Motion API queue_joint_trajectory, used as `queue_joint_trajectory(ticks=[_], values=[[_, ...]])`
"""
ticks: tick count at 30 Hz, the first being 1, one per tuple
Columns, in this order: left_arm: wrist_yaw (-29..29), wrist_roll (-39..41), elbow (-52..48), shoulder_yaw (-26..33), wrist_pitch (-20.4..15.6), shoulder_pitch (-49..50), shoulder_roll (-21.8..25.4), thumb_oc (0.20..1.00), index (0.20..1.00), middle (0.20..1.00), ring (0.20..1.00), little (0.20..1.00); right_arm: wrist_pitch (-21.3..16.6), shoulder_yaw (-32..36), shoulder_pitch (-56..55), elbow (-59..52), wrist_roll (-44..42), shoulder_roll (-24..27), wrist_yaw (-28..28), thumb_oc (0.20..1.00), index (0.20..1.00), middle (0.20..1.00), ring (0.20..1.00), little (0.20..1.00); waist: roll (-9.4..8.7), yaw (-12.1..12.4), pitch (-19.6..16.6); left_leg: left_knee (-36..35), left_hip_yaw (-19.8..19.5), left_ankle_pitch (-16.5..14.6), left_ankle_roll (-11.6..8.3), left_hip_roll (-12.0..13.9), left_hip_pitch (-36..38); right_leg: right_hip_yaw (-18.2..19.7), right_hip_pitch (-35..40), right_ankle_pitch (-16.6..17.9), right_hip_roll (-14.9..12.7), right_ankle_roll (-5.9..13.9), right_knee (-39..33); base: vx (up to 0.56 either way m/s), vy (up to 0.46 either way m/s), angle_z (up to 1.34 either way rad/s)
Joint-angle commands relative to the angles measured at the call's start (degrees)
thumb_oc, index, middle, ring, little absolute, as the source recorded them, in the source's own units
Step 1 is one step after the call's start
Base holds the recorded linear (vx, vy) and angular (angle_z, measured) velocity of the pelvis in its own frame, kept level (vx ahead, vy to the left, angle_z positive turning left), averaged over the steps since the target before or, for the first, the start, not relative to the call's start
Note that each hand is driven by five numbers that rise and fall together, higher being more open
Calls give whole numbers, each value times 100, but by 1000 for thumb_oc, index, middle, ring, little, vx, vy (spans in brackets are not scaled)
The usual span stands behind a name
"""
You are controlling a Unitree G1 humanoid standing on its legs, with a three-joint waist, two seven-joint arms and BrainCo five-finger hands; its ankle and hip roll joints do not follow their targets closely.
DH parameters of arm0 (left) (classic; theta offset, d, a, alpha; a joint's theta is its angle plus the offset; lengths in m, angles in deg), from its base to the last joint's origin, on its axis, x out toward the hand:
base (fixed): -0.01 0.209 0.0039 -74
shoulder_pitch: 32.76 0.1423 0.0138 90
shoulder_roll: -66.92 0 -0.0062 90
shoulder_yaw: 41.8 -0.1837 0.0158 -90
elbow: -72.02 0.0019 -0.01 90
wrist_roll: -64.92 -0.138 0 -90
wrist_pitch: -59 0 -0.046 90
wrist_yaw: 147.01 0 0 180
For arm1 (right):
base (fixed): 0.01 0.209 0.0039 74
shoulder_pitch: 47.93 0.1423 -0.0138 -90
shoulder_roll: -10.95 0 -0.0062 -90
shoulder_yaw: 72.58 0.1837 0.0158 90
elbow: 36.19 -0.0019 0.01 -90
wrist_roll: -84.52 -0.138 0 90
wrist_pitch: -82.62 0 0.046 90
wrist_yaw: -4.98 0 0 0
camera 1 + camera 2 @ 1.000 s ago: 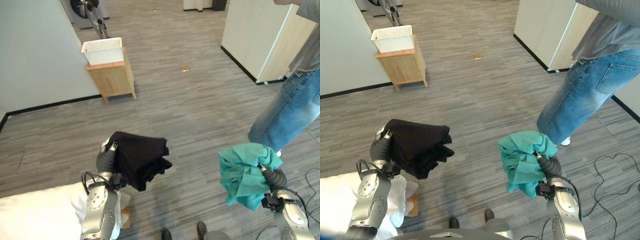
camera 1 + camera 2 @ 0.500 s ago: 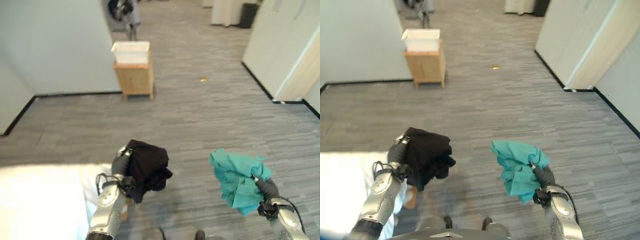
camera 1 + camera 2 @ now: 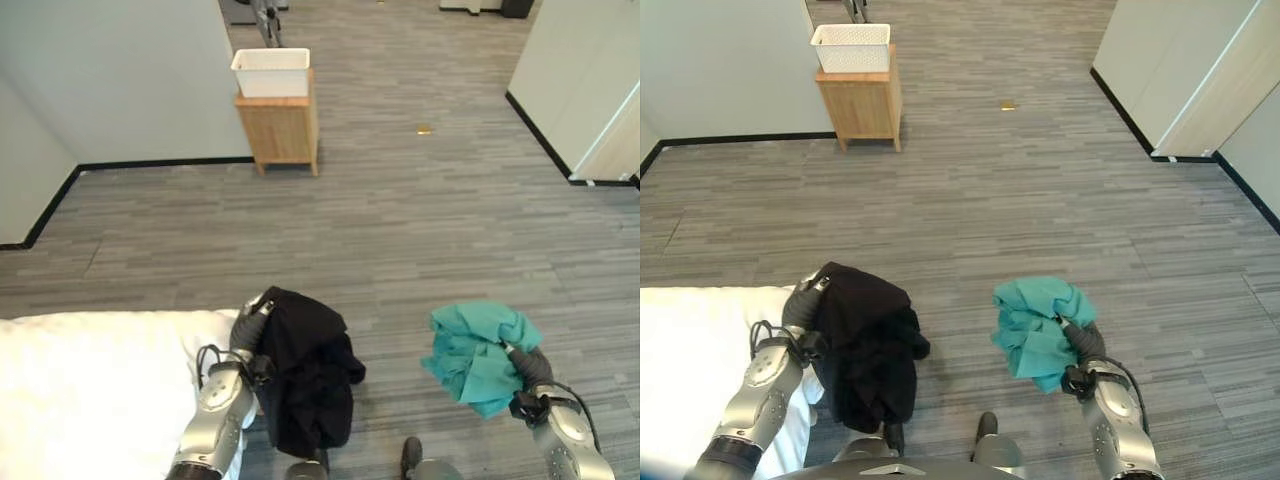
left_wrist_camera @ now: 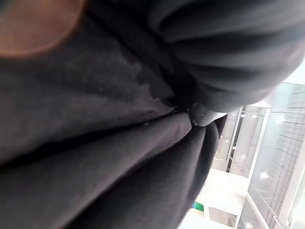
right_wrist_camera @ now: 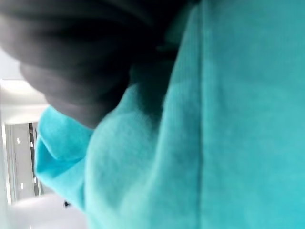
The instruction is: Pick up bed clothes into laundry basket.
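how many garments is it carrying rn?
2. A black garment bunched in the left hand, beside the white bed; a teal garment in the right hand. Each bundle could hide more.

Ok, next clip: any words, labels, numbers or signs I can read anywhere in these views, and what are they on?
None can be read.
black garment in the left hand: no print or label shows.
teal garment in the right hand: no print or label shows.
white basket on the wooden cabinet: plain, no lettering.
white bedding: plain.
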Motion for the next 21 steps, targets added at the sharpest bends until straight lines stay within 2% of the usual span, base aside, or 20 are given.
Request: queue_joint_trajectory(ticks=[1,7,16,21], values=[[-110,-117,-347,242,-526,-395,263,200,200,200,200,200,-427,180,626,-587,92,351,15,200,200,200,200,200,-57,104,-380,222,-220,64,-150,286,-299,-192,124,-690,-283,206,450,32,37,6],[-318,-232,-825,764,-703,-584,541,200,200,200,200,200,-580,477,871,-1341,262,594,-70,200,200,200,200,200,-36,116,-422,-51,-163,97,-108,199,-205,-185,65,-644,-326,291,457,16,48,2],[-444,-496,-1496,1427,-766,-54,468,200,200,200,200,200,-536,886,242,-1965,460,353,24,200,200,200,200,200,-44,23,-370,-43,-98,-36,-30,134,-117,-69,-1,-644,-375,323,523,14,18,-3],[-465,-496,-1417,1355,-737,-140,430,200,200,200,200,200,-492,848,234,-1856,556,314,-38,200,200,200,200,200,-43,-21,-343,20,-59,-91,-14,125,-124,-20,-28,-616,-380,337,510,49,24,-11]])
